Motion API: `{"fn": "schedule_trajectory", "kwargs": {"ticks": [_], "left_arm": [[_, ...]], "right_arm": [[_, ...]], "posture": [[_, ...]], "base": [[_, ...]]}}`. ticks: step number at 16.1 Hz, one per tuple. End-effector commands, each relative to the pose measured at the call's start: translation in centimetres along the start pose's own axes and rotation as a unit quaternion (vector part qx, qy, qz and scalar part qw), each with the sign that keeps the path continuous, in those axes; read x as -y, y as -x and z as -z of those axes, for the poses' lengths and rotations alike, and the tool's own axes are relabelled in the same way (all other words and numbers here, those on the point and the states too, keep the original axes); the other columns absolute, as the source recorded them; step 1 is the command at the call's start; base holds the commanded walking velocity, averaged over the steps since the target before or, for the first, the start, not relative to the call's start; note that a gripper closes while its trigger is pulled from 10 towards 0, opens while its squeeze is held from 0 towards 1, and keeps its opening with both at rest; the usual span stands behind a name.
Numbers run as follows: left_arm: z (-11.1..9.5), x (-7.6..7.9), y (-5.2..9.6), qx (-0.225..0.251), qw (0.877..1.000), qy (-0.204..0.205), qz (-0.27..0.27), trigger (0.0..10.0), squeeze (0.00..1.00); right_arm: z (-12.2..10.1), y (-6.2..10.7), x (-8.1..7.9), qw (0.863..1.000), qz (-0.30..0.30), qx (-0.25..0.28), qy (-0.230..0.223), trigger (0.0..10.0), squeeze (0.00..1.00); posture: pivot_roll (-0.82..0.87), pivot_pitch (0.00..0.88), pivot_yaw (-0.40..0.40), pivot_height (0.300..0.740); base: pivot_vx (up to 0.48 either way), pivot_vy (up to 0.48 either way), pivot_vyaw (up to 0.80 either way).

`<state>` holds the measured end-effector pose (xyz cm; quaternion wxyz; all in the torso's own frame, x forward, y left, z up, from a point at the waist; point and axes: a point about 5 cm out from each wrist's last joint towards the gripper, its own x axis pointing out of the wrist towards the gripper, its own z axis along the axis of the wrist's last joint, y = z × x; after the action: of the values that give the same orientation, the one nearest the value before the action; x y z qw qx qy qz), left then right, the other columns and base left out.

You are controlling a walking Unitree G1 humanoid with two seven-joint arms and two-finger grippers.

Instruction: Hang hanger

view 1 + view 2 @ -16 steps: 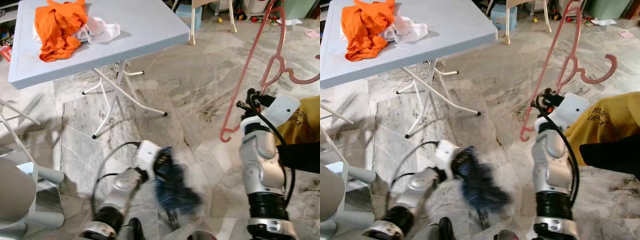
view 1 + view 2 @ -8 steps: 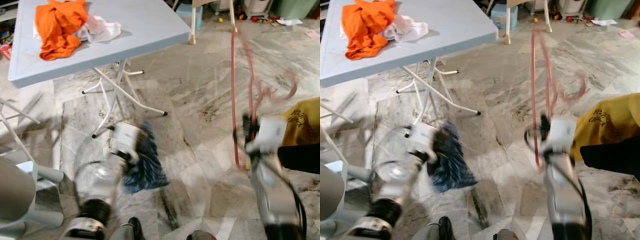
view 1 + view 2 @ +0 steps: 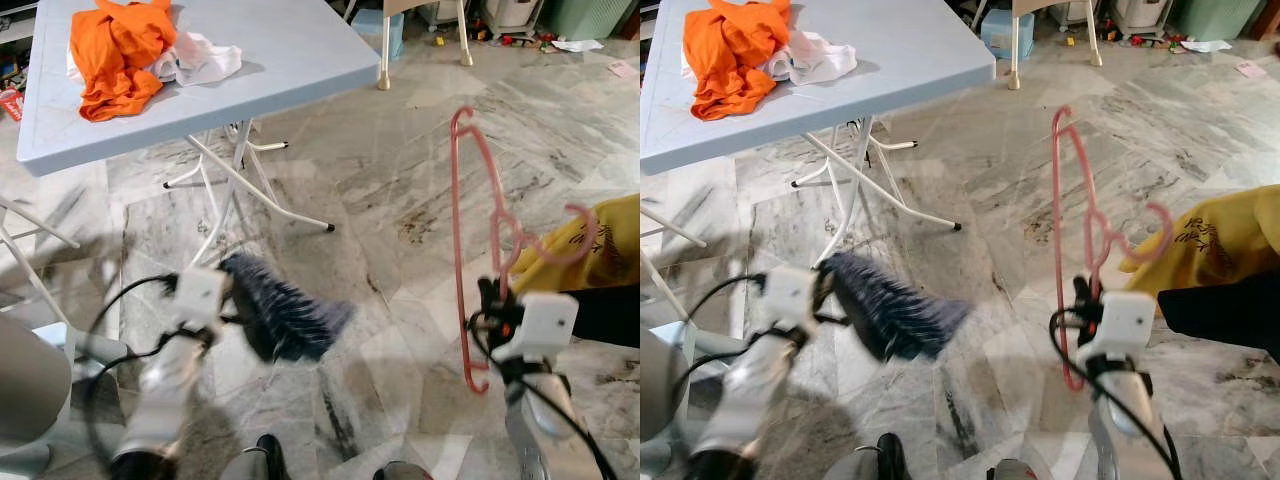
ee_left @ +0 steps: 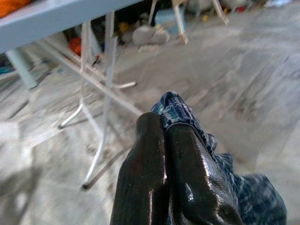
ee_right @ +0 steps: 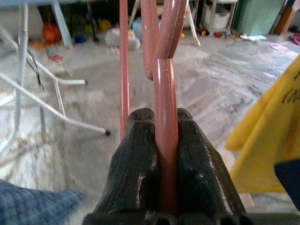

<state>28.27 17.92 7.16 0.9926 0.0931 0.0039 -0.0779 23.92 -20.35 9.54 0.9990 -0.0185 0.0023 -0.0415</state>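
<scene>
My right gripper [image 5: 162, 140] is shut on the stem of a pink plastic hanger [image 3: 468, 240], which stands upright above the marble floor with its hook [image 3: 575, 235] curling right. My left gripper [image 4: 168, 136] is shut on a dark blue checked cloth [image 3: 285, 315] that streams out sideways, blurred, toward the middle of the floor. The cloth [image 4: 187, 122] bunches between the black fingers [image 4: 145, 168] in the left wrist view. Both silver arms rise from the lower part of the eye views, left arm [image 3: 165, 385] and right arm [image 3: 540, 400].
A light blue folding table [image 3: 300, 50] on white legs stands at the back left, with an orange garment [image 3: 115, 55] and a white cloth [image 3: 200, 55] on it. A yellow garment [image 3: 600, 245] lies at the right edge. A grey chair [image 3: 25, 390] is at lower left.
Both arms are swinging. The left gripper has lifted the blue cloth so it flares to the right. The hanger has come down lower with the right arm and stands upright.
</scene>
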Motion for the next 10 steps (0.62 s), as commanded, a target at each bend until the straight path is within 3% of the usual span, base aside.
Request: {"fn": "schedule_trajectory", "kwargs": {"ticks": [1, 5, 10], "left_arm": [[0.2, -0.4, 0.6, -0.009, 1.000, -0.006, -0.002, 10.0, 0.00], [1.9, 1.9, 2.1, -0.054, 0.994, 0.046, 0.086, 10.0, 0.00], [4.3, 1.8, 4.0, -0.096, 0.990, 0.042, 0.098, 10.0, 0.00]], "right_arm": [[-0.2, 0.3, -0.1, 1.000, 0.006, -0.001, 0.004, 10.0, 0.00], [1.7, 2.2, 1.0, 0.997, 0.060, -0.041, 0.000, 10.0, 0.00], [2.7, 3.1, 0.8, 0.996, 0.060, -0.062, -0.004, 10.0, 0.00]], "posture": [[-0.14, 0.194, 0.065, 0.740], [-0.14, 0.185, 0.063, 0.740], [-0.12, 0.194, 0.062, 0.740]], "base": [[0.000, 0.000, 0.00], [0.000, 0.000, 0.00], [0.000, 0.000, 0.00]]}}
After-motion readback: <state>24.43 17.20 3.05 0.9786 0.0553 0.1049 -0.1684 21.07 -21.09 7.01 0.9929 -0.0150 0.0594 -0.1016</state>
